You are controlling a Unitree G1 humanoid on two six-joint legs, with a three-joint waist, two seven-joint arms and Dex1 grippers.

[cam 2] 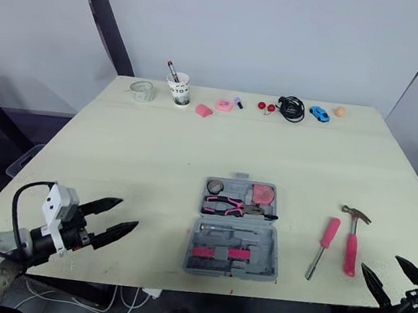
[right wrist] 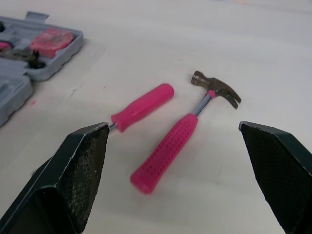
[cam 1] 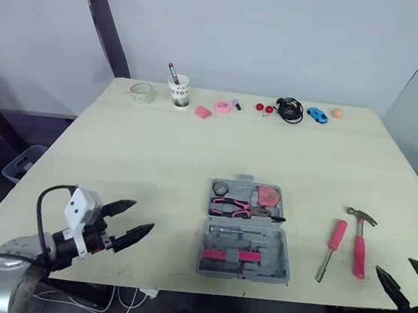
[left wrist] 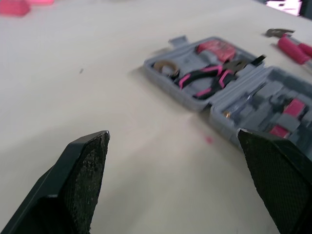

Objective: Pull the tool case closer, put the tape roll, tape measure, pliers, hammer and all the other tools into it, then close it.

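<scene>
Nearest to me, at the front left of the pale table (cam 1: 149, 150), my left gripper (cam 1: 142, 217) hovered with its two black fingers spread wide, released and holding nothing. At the front right corner my right gripper (cam 1: 394, 267) was likewise spread and empty.

Just beyond, near the table's front middle, the grey tool case (cam 1: 268, 246) lay open and flat. Its near half showed pink pieces in moulded slots. Its far half held the pink-and-black pliers (cam 1: 237, 207), with the tape roll (cam 1: 221, 188) and the reddish tape measure (cam 1: 268, 196) behind them.

Right of the case, on the bare table, a pink-handled screwdriver (cam 1: 332, 246) and the pink-handled hammer (cam 1: 360, 245) lay side by side, apart from each other.

Along the far edge stood a paper cup (cam 1: 179, 91), a black cable (cam 1: 290, 109) and a blue toy car (cam 1: 317, 114).
</scene>
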